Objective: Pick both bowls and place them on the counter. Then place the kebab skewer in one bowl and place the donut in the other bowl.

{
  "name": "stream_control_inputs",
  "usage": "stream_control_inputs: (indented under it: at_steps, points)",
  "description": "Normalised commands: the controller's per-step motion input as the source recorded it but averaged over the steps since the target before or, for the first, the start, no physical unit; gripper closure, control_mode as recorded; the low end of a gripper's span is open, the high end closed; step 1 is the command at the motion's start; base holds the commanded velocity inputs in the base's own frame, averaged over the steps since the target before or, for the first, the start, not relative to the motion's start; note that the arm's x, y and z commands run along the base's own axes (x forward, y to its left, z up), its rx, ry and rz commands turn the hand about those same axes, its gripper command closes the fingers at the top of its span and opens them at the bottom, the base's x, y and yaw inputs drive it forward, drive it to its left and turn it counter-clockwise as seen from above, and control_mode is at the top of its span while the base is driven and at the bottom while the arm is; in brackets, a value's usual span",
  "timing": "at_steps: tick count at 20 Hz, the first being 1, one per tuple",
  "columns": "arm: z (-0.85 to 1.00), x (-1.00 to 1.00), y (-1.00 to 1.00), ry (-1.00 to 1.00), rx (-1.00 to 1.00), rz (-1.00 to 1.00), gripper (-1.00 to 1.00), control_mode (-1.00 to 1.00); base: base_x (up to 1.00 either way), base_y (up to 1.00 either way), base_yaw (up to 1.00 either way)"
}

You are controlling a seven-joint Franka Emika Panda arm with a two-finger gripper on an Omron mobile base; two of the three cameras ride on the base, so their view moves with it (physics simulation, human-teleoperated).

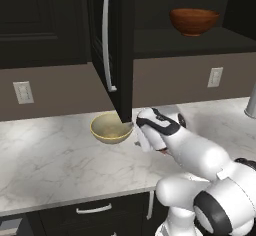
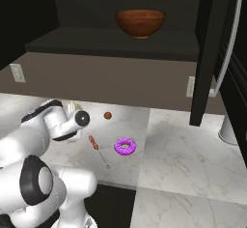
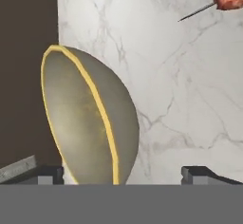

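A: How did the big things stand?

B: The table, a white marble slab over dark drawers, carried most of it. Above it an open cabinet door hung down, and the shelf behind held the dark bowl, upright and well apart from everything below.

A: And the cream bowl?

B: The cream bowl sat on the table just under the door's lower corner. The tool was right beside it with its fingers spread wide, one tip on one side of the rim and the other well clear on the far side. Nothing was gripped; the bowl stood on the marble on its own.

A: So one bowl was down?

B: That was how it looked. The dark bowl was not yet on the table. It seemed rigid and wood-like, probably light, with a smooth curved wall that could slip, so a pinch over the rim, one finger inside and one outside, seemed the best hold.

A: The smaller items?

B: The donut lay flat on the marble, near the kebab skewer, not touching it. The donut looked soft and sticky-topped, best taken across its ring. The skewer was thin and stiff, and looked easier to grasp at the meat pieces than on bare metal. A small brown ball lay further back.
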Motion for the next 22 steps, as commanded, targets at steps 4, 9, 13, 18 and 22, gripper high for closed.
stream_control_inputs:
  at_steps: [4, 9, 13, 18, 22]
  points:
    - [0.54, -0.38, -0.20, 0.00, -0.03, 0.00, -1.00, -1.00, 0.00, 0.00, 0.00]
    - [0.64, -0.33, -0.17, 0.02, -0.03, 0.00, -1.00, -1.00, 0.00, 0.00, 0.00]
    - [0.55, -0.38, -0.25, 0.07, -0.08, 0.00, -1.00, -1.00, 0.00, 0.00, 0.00]
    - [0.38, -0.52, -0.32, 0.00, -0.11, -0.01, -1.00, -1.00, 0.00, 0.00, 0.00]
    - [0.41, -0.48, -0.29, 0.00, -0.08, -0.04, -1.00, -1.00, 0.00, 0.00, 0.00]
